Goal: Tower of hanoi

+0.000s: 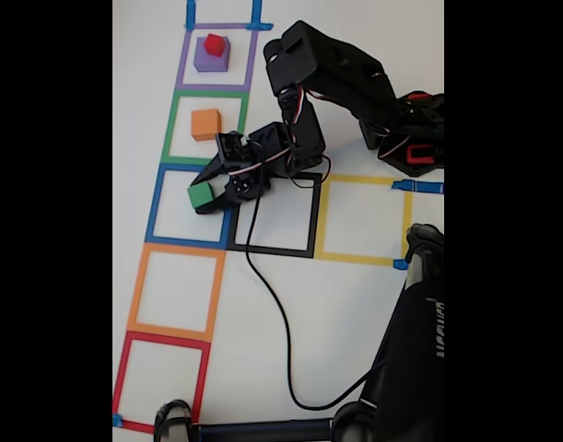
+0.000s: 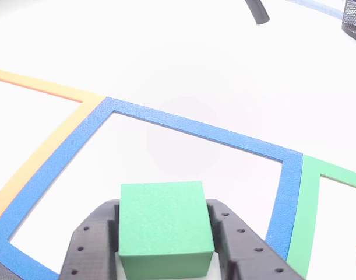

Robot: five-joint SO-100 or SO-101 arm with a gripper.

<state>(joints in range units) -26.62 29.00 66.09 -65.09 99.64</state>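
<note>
A green cube sits between the fingers of my black gripper, inside the blue square; both fingers press its sides. Whether it rests on the table or hangs just above it, I cannot tell. An orange cube lies in the green square. A small red cube is stacked on a larger purple cube in the purple square.
Empty orange, red, black and yellow squares are taped on the white table. A black cable runs from the arm down across the table. Another black stand is at the lower right.
</note>
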